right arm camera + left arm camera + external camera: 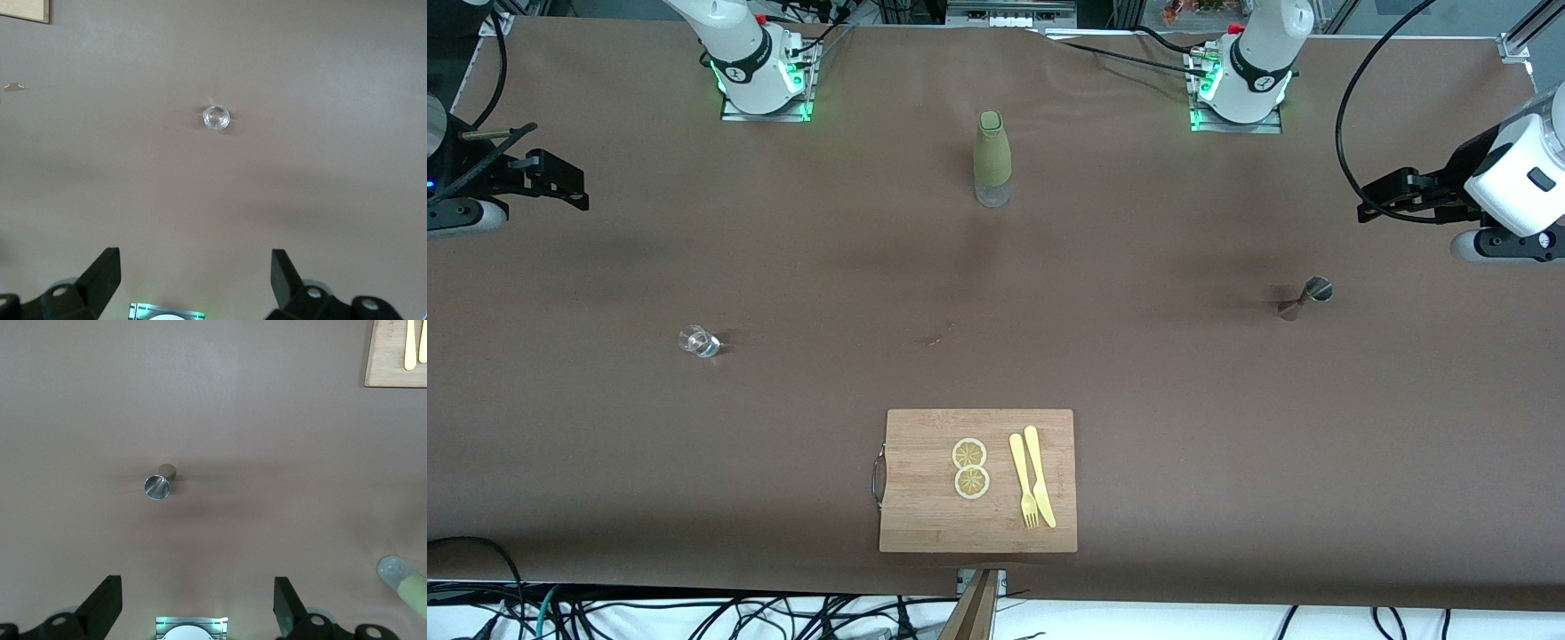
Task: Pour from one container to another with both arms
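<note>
Left gripper (193, 607) hangs wide open, holding nothing, up over the left arm's end of the counter (1183, 400), arm waiting; the metal jigger (158, 484) stands on the counter just under its view. Right gripper (193, 280) is also wide open and empty, up over the right arm's end, with the small clear glass (217, 118) on the counter below it. Green-sleeved bottle (991, 160) stands upright between the two arm bases. Wooden cutting board (925, 498) lies nearest the front camera, carrying two lemon slices (970, 468), a yellow fork (1022, 478) and a yellow knife (1040, 476).
</note>
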